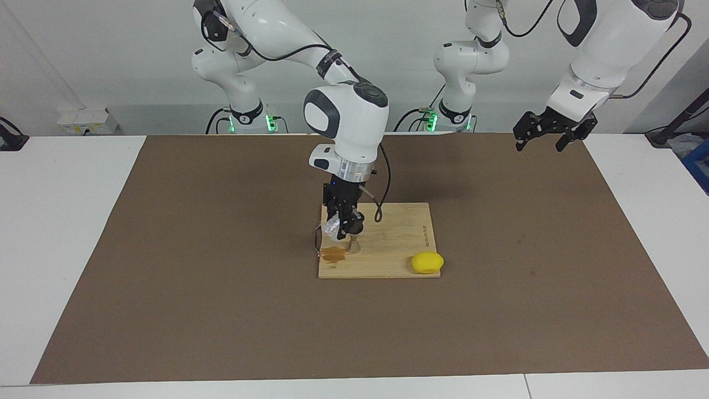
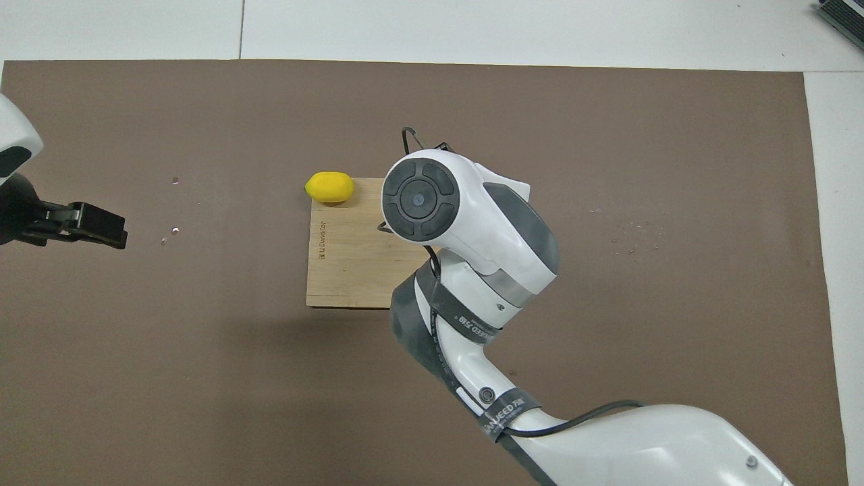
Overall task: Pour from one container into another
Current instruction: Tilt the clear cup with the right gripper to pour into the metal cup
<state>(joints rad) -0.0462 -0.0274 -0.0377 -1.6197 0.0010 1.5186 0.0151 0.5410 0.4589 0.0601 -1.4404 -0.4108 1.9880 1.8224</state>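
The left gripper (image 1: 545, 137) waits in the air over the brown mat (image 1: 221, 277) at the left arm's end of the bench (image 1: 55, 221), jaws released and holding nothing. The right gripper (image 1: 344, 230) hangs low over the wooden board (image 1: 399, 244) – jaws clenched on the clear cup (image 1: 332, 227), which is tilted over the jigger (image 1: 353, 245). The jigger stands on the board right under the gripper (the overhead view hides both behind the arm). Just beside it, farther from the robots, a brown puddle (image 1: 333, 254) lies on the board. The lemon (image 1: 427, 262) sits at the board's corner – toward the left arm's end, farthest from the robots.
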